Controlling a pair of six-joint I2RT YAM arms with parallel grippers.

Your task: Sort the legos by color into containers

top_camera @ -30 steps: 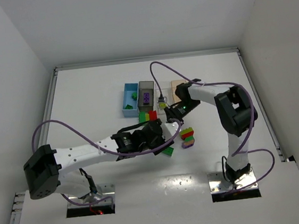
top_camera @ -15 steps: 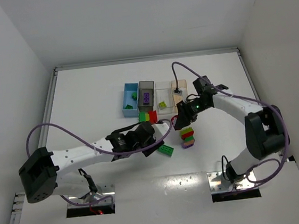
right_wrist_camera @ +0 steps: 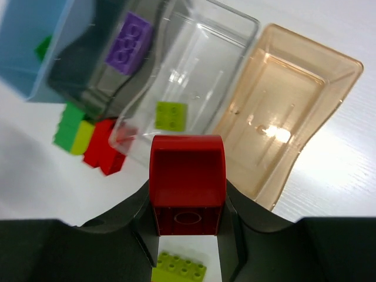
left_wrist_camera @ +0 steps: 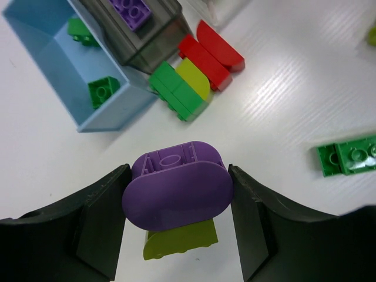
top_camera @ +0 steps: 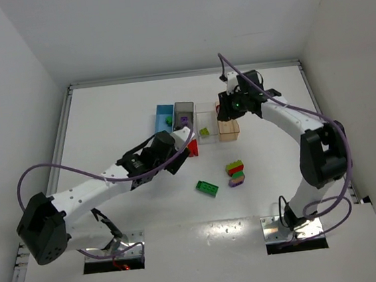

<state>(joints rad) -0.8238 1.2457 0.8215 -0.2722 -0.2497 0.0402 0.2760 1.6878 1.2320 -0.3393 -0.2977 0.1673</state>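
My left gripper (left_wrist_camera: pixel 177 183) is shut on a purple rounded brick (left_wrist_camera: pixel 176 202) with a yellow-green piece (left_wrist_camera: pixel 182 242) stuck under it, held above the table just in front of the blue bin (left_wrist_camera: pixel 59 56) and dark grey bin (left_wrist_camera: pixel 147 35). In the top view it (top_camera: pixel 181 143) is near those bins. My right gripper (right_wrist_camera: pixel 187 200) is shut on a red brick (right_wrist_camera: pixel 187 170), above the near ends of the clear bin (right_wrist_camera: pixel 223 47) and tan-orange bin (right_wrist_camera: pixel 294 100). The tan-orange bin is empty. The clear bin holds a yellow-green brick (right_wrist_camera: pixel 171 116).
The blue bin holds two green bricks (left_wrist_camera: pixel 103 91); the grey bin holds a purple brick (right_wrist_camera: pixel 128 46). A green, yellow-green and red cluster (left_wrist_camera: pixel 194 73) lies in front of the bins. A green brick (top_camera: pixel 207 188) and a red, green and purple stack (top_camera: pixel 235 172) lie mid-table.
My right gripper has gone from beside the mid-table stack up to the clear and tan-orange bins with the red brick. My left gripper has moved up-left toward the bins, leaving the green brick.
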